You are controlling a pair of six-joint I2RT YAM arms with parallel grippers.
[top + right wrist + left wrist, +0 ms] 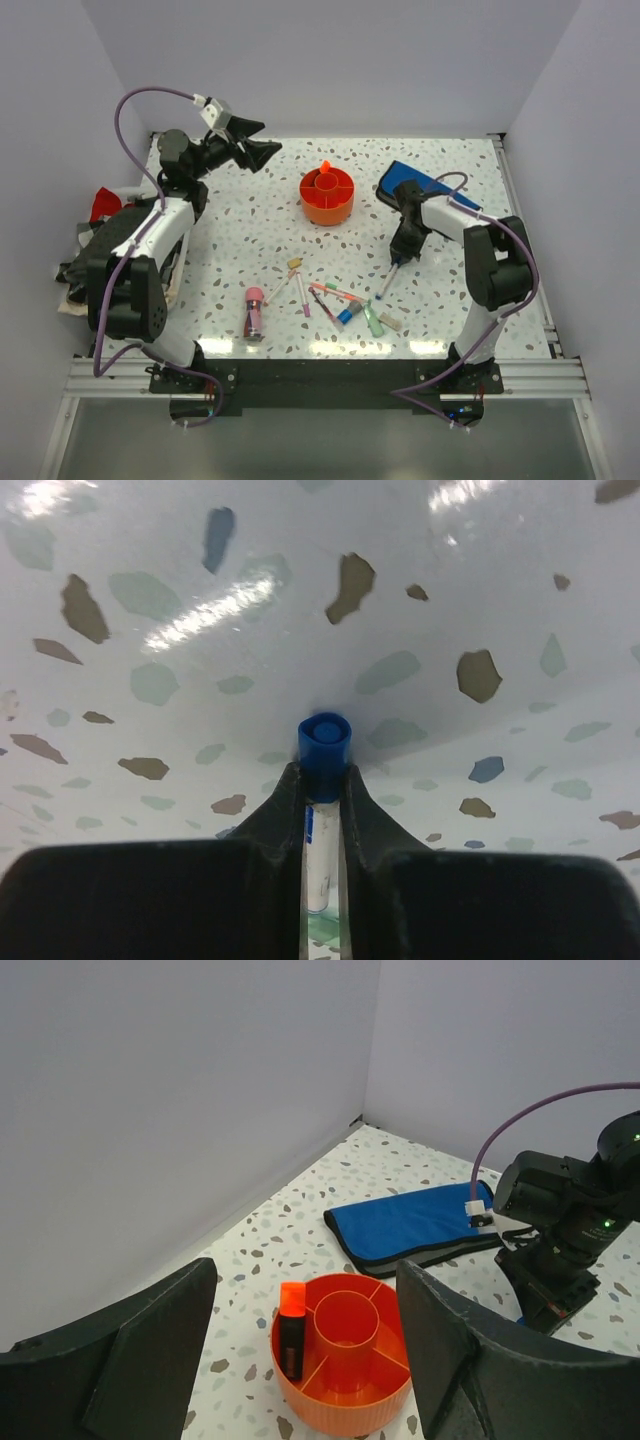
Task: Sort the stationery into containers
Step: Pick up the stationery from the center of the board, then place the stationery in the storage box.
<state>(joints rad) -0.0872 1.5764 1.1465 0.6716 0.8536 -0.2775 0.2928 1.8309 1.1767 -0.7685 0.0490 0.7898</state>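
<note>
The orange caddy (327, 196) stands at the table's back centre, with an orange highlighter (325, 167) upright in one ring compartment. My left gripper (255, 150) is open and empty, raised to the caddy's left; in the left wrist view the caddy (345, 1400) and highlighter (292, 1332) show between its fingers (150, 1360). My right gripper (400, 256) is shut on a blue-capped pen (324, 742), held by the cap close to the table. Loose on the table lie a pink-capped glue tube (254, 311), thin pens (305, 296), a green marker (373, 320) and beige erasers (294, 264).
A folded blue cloth (420, 183) lies at the back right, behind my right arm; it also shows in the left wrist view (410, 1225). Red and black clutter (95, 232) sits off the table's left edge. White walls close the back and sides.
</note>
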